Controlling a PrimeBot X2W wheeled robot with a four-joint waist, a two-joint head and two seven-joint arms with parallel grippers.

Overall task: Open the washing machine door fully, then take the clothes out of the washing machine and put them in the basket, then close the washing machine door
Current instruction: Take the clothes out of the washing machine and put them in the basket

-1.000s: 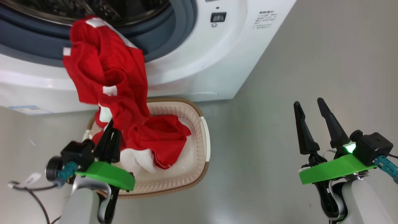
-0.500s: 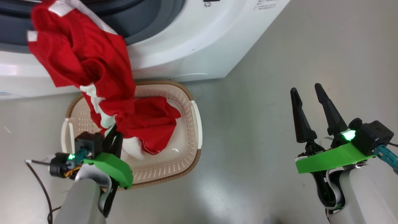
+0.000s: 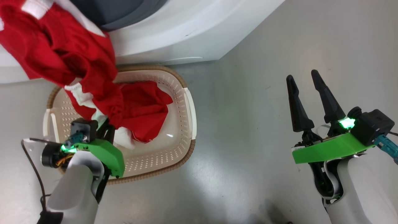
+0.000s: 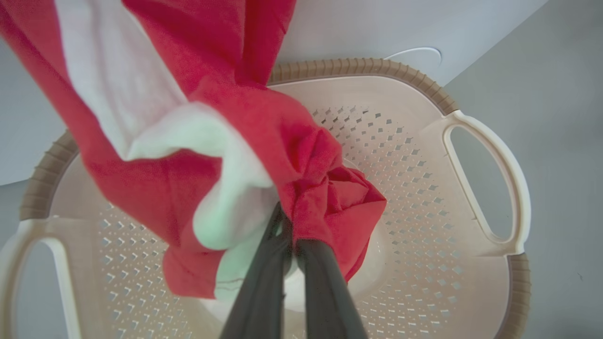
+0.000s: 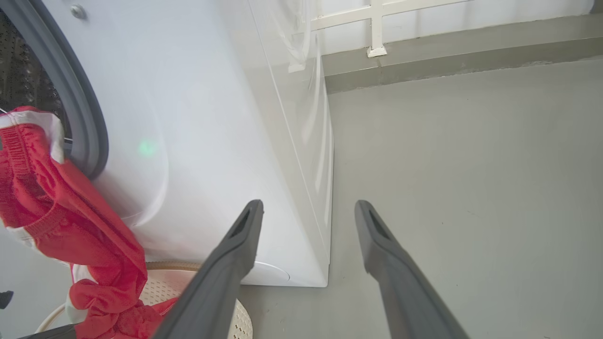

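My left pincer [image 3: 106, 127] is clamped shut on the clothes [image 3: 62, 53]. Its two fingers are nearly together, with a bunch of red and white fabric pinched at the tips. In the head view it sits at 8 o'clock, over the basket [image 3: 174, 161].

From the grip, the clothes stretch up toward 11 o'clock across the front of the washing machine [image 3: 186, 25]. A further red fold lies inside the basket.

The basket stands on the floor [image 3: 248, 124], its far rim just beside the machine's lower front.

In the right wrist view, at 9 o'clock, the fabric hangs over the grey gasket [image 5: 89, 132].

My right pincer [image 3: 301, 75], at 4 o'clock in the head view, has its fingers spread wide and holds nothing. It is over the floor, well apart from the basket.
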